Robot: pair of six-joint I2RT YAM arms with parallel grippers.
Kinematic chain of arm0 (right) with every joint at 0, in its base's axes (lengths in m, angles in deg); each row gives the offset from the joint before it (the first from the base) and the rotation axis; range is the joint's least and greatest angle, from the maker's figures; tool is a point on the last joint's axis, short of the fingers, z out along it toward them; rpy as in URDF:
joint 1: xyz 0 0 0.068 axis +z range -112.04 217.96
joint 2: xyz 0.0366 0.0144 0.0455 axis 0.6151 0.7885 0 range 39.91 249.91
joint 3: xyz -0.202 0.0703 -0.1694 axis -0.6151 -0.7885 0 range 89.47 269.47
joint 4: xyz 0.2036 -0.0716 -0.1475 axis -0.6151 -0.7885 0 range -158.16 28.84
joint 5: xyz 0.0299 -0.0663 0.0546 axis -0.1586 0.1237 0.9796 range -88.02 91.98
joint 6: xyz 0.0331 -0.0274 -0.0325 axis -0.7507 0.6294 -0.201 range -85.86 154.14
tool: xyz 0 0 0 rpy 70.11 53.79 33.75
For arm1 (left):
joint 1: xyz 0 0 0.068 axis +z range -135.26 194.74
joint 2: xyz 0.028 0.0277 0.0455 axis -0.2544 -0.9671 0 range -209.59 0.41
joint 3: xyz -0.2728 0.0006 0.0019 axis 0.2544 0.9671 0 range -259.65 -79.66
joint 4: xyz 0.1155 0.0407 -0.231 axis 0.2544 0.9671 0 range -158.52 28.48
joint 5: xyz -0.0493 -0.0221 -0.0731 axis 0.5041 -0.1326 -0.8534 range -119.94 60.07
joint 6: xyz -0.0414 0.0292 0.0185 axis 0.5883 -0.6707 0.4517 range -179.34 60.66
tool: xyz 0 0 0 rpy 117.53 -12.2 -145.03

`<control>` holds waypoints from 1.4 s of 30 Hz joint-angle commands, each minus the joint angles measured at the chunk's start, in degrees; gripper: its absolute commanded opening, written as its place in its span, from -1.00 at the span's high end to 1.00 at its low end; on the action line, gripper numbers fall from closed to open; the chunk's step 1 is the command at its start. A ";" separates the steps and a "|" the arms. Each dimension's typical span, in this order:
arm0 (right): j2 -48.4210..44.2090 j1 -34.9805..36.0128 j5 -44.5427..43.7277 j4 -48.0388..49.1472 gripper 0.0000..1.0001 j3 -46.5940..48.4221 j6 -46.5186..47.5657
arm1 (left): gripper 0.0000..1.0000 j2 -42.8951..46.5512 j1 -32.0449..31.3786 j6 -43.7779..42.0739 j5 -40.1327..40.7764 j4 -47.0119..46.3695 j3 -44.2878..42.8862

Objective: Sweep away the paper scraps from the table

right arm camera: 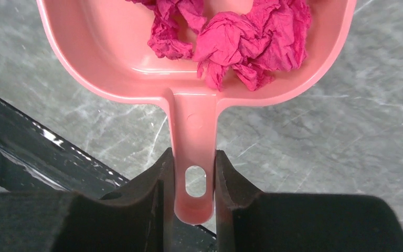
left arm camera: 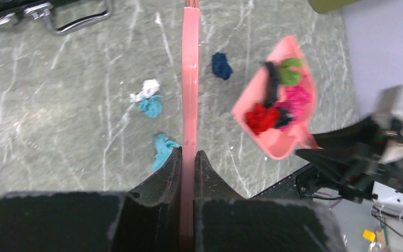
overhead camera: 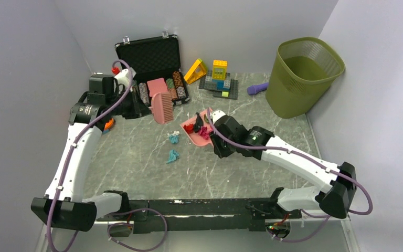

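The left claw (left arm camera: 189, 160) is clamped on a pink brush (left arm camera: 190, 73) that runs straight ahead of it, edge-on. Loose paper scraps (left arm camera: 162, 149) lie on the worktop (left arm camera: 57, 121) below the brush. The dustpan (right arm camera: 99, 52), its handle pinched in the right claw (right arm camera: 194, 176), is on the move farther right.

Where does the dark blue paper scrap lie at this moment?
In the left wrist view the dark blue scrap lies loose on the table, between the pink brush and the pink dustpan, touching neither.
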 commanded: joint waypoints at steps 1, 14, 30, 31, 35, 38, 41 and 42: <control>-1.58 -1.17 -6.44 -6.86 1.00 10.65 -2.81 | 1.00 1.64 4.19 -0.92 -0.75 -0.25 2.44; 5.24 -28.18 0.16 -16.86 1.00 39.82 0.83 | 1.00 6.58 6.15 -5.17 2.52 0.24 9.81; 14.68 -71.57 47.82 4.91 1.00 43.05 -22.58 | 1.00 7.22 6.07 -5.18 -0.14 -2.15 16.33; 14.97 -73.81 51.20 7.96 1.00 41.95 -25.50 | 1.00 7.11 6.03 -5.20 -0.47 -2.31 16.47; 15.41 -80.12 62.44 25.39 1.00 34.21 -41.33 | 1.00 6.75 6.08 -4.98 -1.49 -3.42 17.67; 15.72 -81.23 66.13 40.78 1.00 27.22 -54.88 | 1.00 6.15 6.07 -4.47 -2.25 -4.62 18.65; 15.71 -81.71 66.93 65.61 1.00 17.59 -76.80 | 1.00 5.48 6.10 -4.35 -3.81 -5.16 18.87; 16.09 -81.84 66.39 73.97 1.00 14.43 -83.21 | 1.00 5.26 6.10 -4.39 -4.27 -5.12 18.82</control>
